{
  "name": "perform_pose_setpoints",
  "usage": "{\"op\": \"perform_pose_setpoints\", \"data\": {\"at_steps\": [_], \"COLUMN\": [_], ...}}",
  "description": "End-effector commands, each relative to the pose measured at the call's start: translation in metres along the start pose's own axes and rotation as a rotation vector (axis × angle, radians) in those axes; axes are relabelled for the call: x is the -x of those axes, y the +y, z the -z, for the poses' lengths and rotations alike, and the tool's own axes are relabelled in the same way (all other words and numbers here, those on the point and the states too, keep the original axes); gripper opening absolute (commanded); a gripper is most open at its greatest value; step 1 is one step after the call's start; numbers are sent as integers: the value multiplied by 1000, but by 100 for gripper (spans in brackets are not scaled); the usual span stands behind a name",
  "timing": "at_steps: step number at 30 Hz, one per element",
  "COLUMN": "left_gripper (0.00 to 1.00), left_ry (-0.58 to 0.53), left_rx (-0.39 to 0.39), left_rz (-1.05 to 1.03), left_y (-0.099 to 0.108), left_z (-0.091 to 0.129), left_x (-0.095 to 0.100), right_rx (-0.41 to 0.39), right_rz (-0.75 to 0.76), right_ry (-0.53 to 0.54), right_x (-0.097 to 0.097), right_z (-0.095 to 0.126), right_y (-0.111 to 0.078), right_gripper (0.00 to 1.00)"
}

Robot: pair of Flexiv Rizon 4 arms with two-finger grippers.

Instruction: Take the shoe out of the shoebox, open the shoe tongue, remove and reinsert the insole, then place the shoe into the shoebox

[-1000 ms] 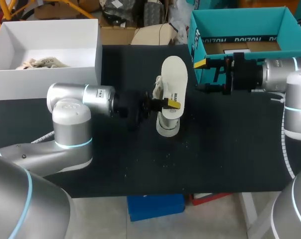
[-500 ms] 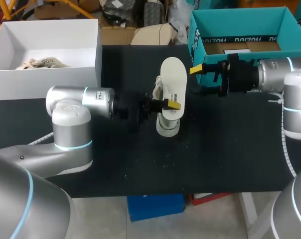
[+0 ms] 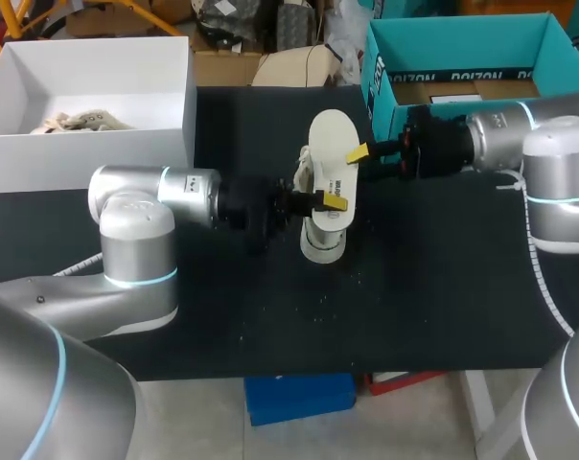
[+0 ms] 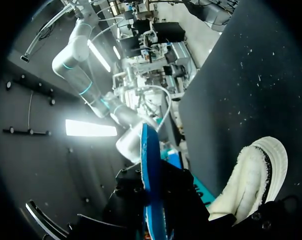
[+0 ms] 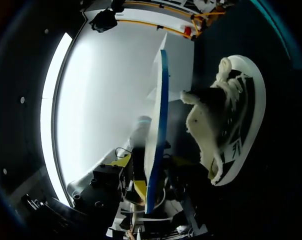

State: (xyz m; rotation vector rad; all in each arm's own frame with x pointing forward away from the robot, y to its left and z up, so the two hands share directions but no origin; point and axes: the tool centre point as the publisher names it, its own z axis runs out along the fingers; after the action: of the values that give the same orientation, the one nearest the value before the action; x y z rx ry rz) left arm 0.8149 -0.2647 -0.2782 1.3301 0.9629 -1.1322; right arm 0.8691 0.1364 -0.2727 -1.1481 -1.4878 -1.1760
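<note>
Nearest me on the black worktop, the left arm reaches in from the left. The left fingers are closed on the side edge of the insole, holding it flat with the white face up and the blue side down. Directly below it the shoe stands on the worktop, out of any box, with one rounded end poking out toward me and its laces showing beside the insole. Just past that, the right fingers sit close beside the insole's other edge. Only one yellow tip shows, but they look spread and empty to me, and as far as I can tell they are not touching it. I'd judge the insole is out and has to go back in. To do that well, the right arm should pin the shoe or hold its tongue back (a loose shoe will just skate away). The left arm can then tip the insole's toe end into the opening and slide it forward without buckling it. Farthest off, an open white box and an open teal box wait at the back edge.
</note>
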Motion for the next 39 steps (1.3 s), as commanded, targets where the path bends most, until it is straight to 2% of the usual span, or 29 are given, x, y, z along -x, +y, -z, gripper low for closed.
{"op": "perform_pose_setpoints", "data": {"at_steps": [1,11,13,15,20,22,23,24,25,27,29,31,34,36,39], "left_gripper": [0,0,0,0,0,0,0,83,100,100,100,100,100,100,100], "left_ry": [3,3,3,3,3,70,129,214,292,424,642,770,1063,1169,1371], "left_rx": [5,5,5,5,5,8,20,25,30,62,86,103,124,110,58], "left_rz": [-3,-3,-3,-3,-3,10,17,17,18,2,-7,-7,-27,-14,-32], "left_y": [-1,-1,-1,-1,-1,1,2,4,4,5,6,5,5,7,9], "left_z": [-1,-1,-1,-1,-1,-1,2,7,13,33,52,71,92,100,95], "left_x": [0,0,0,0,0,1,4,7,10,22,32,44,54,62,71], "right_rx": [-17,-29,-31,-39,-38,-38,-38,-38,-38,-38,-38,-38,-38,-38,-38], "right_rz": [-5,-6,-6,-9,-13,-13,-13,-13,-13,-13,-13,-13,-13,-13,-13], "right_ry": [-1,-5,-6,-14,-31,-31,-31,-31,-31,-31,-31,-31,-31,-31,-31], "right_x": [2,1,1,0,0,0,0,0,0,0,0,0,0,0,0], "right_z": [-8,-14,-15,-16,-16,-16,-16,-16,-16,-16,-16,-16,-16,-16,-16], "right_y": [3,3,3,4,4,4,4,4,4,4,4,4,4,4,4], "right_gripper": [40,33,24,0,0,0,0,0,0,0,0,0,0,0,0]}}
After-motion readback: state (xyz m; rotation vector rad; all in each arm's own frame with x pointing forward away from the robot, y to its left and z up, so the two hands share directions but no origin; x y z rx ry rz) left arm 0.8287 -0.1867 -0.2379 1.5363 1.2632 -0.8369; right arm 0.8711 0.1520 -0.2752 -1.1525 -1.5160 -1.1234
